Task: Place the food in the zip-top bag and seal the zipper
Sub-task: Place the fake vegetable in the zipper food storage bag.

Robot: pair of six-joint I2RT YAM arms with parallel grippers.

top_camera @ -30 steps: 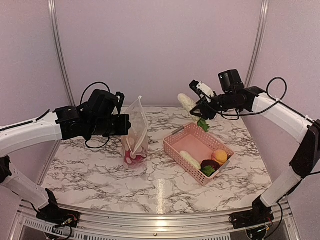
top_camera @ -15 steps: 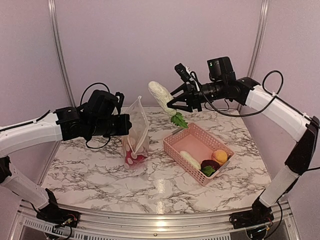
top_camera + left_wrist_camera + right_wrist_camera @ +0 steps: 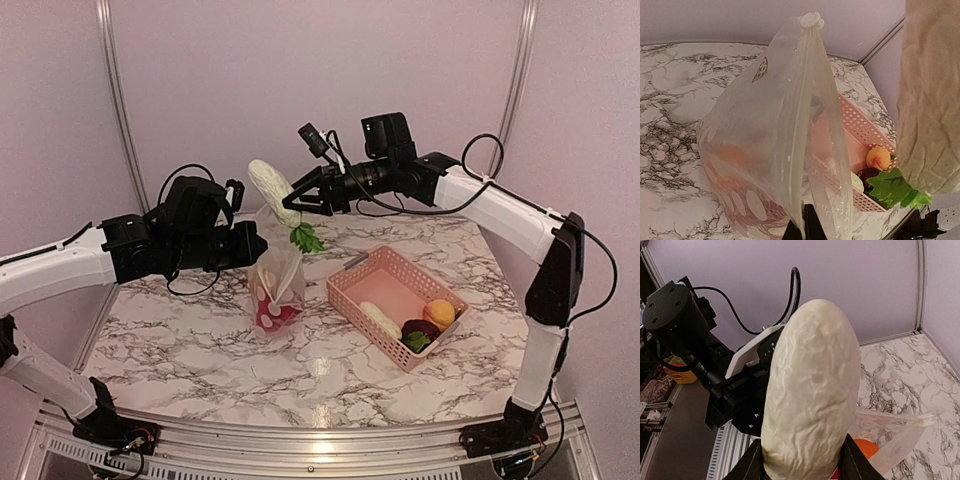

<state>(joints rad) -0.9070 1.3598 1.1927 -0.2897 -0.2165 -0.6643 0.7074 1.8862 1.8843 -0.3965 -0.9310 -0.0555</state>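
The zip-top bag [image 3: 276, 285] stands upright left of centre, with red and white food [image 3: 270, 316] at its bottom. My left gripper [image 3: 254, 246] is shut on the bag's mouth edge, and in the left wrist view the fingertips [image 3: 804, 226] pinch the whitish zipper [image 3: 796, 140]. The two sides of the mouth stand slightly apart. My right gripper [image 3: 300, 204] is shut on a white oblong vegetable [image 3: 272, 190] with a green leaf [image 3: 306, 238], held tilted just above the bag's top. It fills the right wrist view [image 3: 812, 390], between the right gripper [image 3: 802, 471] jaws.
A pink slotted basket [image 3: 352, 300] sits right of the bag. It holds a white oblong piece [image 3: 380, 318], a peach piece [image 3: 438, 313], a dark purple piece [image 3: 420, 328] and a green one [image 3: 417, 342]. Walls close in the back and both sides.
My right arm has swung left, carrying the white vegetable from behind the basket to above the bag. The left arm still holds the bag, which has shifted only slightly.
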